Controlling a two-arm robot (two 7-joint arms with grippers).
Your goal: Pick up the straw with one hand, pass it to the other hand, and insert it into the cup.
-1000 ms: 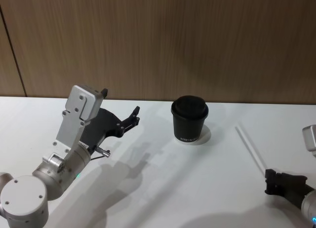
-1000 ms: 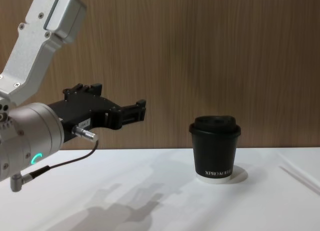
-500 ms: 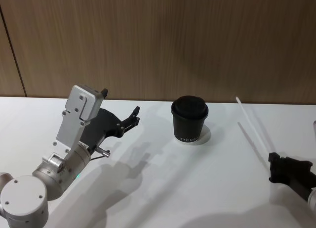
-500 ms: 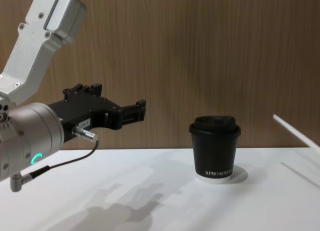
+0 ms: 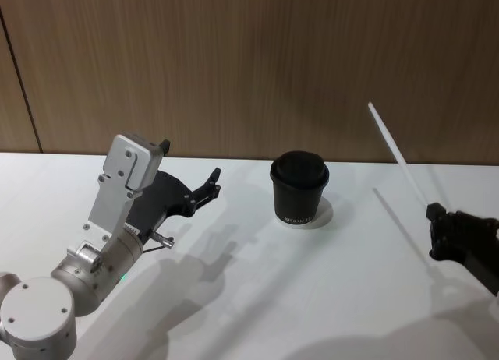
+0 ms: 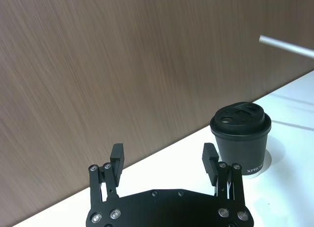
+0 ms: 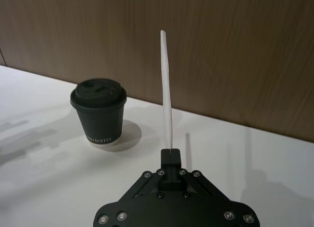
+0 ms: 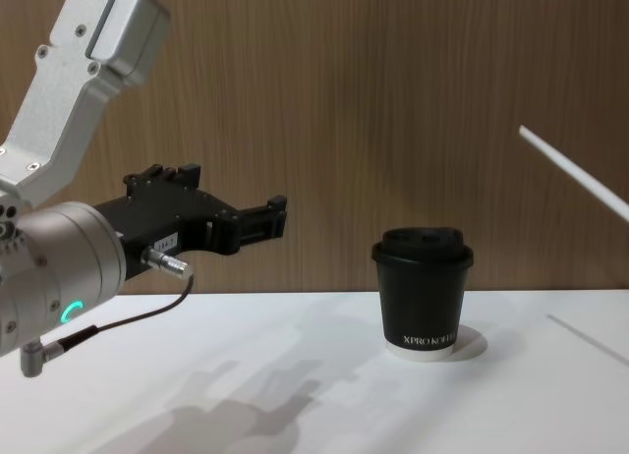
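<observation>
I'm reading white lettering on the cup [image 8: 428, 302]: "XPRO KOFF", with the rest curving out of sight around the side. There's a white rim at the base and a black domed lid [image 6: 240, 120] on top. The cup is standing upright on the white tabletop [image 5: 312, 305], near the far edge, in front of the wood-panel wall [image 5: 234, 64].

On the left, my left gripper [image 6: 163, 157] is hovering above the tabletop with its fingers spread wide apart and nothing between them, aiming right toward the cup but well apart from it. Its silver wrist [image 8: 54, 277] is showing a green ring [image 8: 67, 312], and a thin dark cable [image 8: 128, 321] is looping below it. White tabletop carrying the arm's shadow [image 5: 210, 259] is lying between that gripper and the cup.

On the right, my right gripper [image 7: 170, 152] is pinching the straw [image 5: 398, 153] at its lower end, fingers pressed together on it. The straw is off the tabletop, in the air to the right of the cup. Its long axis is running straight out from the fingertips, tilted, with the free end pointing up, toward the far wall and leaning left, higher than the cup's lid.
</observation>
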